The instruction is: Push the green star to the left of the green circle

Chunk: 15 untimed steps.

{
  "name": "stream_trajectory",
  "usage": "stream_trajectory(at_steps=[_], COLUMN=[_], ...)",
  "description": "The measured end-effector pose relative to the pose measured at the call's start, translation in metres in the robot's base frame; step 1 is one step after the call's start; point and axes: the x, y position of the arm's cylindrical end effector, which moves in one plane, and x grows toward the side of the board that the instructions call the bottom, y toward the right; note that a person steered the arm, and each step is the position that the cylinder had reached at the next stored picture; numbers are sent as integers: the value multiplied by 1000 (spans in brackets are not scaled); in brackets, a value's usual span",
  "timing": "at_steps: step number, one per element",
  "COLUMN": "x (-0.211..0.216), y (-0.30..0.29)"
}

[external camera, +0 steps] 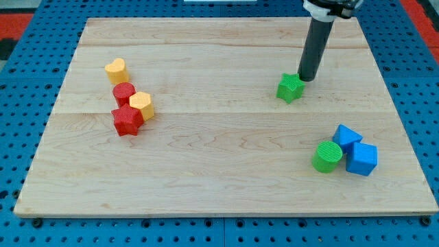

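The green star [290, 88] lies on the wooden board, right of centre and toward the view's top. My tip [306, 78] touches the star's upper right side; the dark rod rises from there to the view's top. The green circle [327, 156] stands at the lower right, well below and a little right of the star. The star is to the upper left of the circle, about a hundred pixels away.
Two blue blocks [347, 136] [361, 159] sit against the green circle's right side. At the left stand a yellow heart [117, 70], a red circle [124, 92], a yellow hexagon [141, 104] and a red star [127, 120], clustered together.
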Motion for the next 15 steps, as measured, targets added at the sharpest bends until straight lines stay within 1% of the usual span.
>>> stream_trajectory(at_steps=[1, 2, 3, 4, 5, 6, 7, 8, 9, 10, 11, 12, 13, 14, 15], x=[13, 75, 72, 35, 31, 48, 87, 85, 66, 41, 76, 66, 77, 123, 133], y=[-18, -3, 8, 10, 0, -21, -1, -1, -2, -17, -25, -50, -84, -40, -9])
